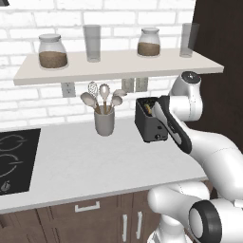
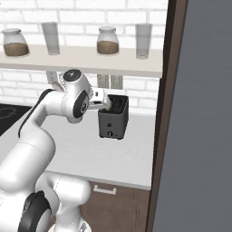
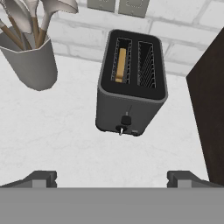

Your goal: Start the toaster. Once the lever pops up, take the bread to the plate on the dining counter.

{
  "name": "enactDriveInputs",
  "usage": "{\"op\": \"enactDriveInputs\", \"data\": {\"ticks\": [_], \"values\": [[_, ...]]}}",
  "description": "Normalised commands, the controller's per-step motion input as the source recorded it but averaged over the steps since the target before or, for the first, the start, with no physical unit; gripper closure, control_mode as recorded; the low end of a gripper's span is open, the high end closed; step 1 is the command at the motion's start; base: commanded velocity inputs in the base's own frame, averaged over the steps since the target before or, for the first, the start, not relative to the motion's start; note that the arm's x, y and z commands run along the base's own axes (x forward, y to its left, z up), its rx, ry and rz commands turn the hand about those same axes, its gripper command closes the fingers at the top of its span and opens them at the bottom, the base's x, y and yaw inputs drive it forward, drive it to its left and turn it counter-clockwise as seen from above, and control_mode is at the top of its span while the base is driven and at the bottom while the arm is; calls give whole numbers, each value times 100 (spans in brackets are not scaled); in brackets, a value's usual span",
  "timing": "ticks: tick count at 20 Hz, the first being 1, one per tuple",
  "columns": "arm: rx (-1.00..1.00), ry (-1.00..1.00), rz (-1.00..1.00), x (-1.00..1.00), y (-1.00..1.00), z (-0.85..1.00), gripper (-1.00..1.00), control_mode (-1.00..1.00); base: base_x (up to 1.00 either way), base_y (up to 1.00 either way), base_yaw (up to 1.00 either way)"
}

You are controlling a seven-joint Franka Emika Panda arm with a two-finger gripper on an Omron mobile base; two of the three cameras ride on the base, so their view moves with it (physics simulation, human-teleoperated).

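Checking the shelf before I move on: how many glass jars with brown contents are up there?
2. One lidded glass jar at the shelf's left end, a second jar right of centre, a clear tumbler beside each.

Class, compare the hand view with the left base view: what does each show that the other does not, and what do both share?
Hand view alone: the open gripper with nothing between its fingertips. Left base view alone: the black hob, the shelf with jars and glasses, and the cabinet fronts below the worktop. Both share the toaster with the bread in its left slot and the lever on its front, the grey utensil cup, the white worktop and the wall sockets.
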Motion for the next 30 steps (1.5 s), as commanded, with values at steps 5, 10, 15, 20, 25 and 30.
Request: {"op": "enactDriveInputs", "data": {"ticks": [5, 10, 15, 20, 25, 30], "values": [[0, 0, 0, 0, 0, 0, -100, -100, 0, 0, 0], [0, 0, 0, 0, 0, 0, -100, -100, 0, 0, 0], [0, 0, 0, 0, 0, 0, -100, -100, 0, 0, 0], [0, 0, 0, 0, 0, 0, -100, -100, 0, 0, 0], [0, 0, 0, 0, 0, 0, -100, -100, 0, 0, 0], [0, 0, 0, 0, 0, 0, -100, -100, 0, 0, 0]]}}
